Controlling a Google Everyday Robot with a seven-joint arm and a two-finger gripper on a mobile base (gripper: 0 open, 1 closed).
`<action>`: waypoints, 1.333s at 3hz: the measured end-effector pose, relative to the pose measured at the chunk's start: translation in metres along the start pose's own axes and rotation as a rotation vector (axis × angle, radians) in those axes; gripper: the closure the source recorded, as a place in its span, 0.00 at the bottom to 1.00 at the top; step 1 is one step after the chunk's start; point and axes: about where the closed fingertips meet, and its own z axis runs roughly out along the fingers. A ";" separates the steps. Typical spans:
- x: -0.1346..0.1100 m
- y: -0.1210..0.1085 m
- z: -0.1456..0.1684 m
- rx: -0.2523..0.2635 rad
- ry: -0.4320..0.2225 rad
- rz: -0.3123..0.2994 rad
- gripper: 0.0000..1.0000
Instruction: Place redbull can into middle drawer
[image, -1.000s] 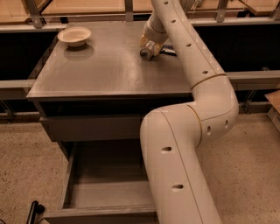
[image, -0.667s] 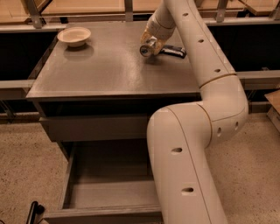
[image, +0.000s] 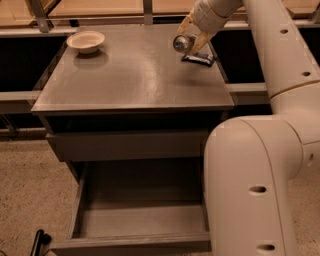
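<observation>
My gripper (image: 186, 41) is over the back right of the cabinet top, shut on the redbull can (image: 181, 43). The can is a small silver can held tilted, its shiny round top facing the camera, lifted a little above the surface. The middle drawer (image: 100, 222) is pulled open at the bottom of the view, a wide shallow grey tray with nothing on its floor. My arm covers the drawer's right side.
A flat dark packet (image: 199, 59) lies on the cabinet top (image: 130, 75) just under and right of the gripper. A cream bowl (image: 85, 41) sits at the back left. A closed grey front panel (image: 125, 145) is above the open drawer. A black object (image: 39, 240) is on the floor at lower left.
The gripper has risen from the cabinet top with the can in it, uncovering the dark packet beside it. The arm has shifted to the right.
</observation>
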 end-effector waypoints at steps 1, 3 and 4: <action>-0.002 -0.004 -0.075 0.127 0.047 0.087 1.00; -0.015 -0.018 -0.123 0.230 0.081 0.074 1.00; -0.026 -0.016 -0.123 0.251 0.033 0.144 1.00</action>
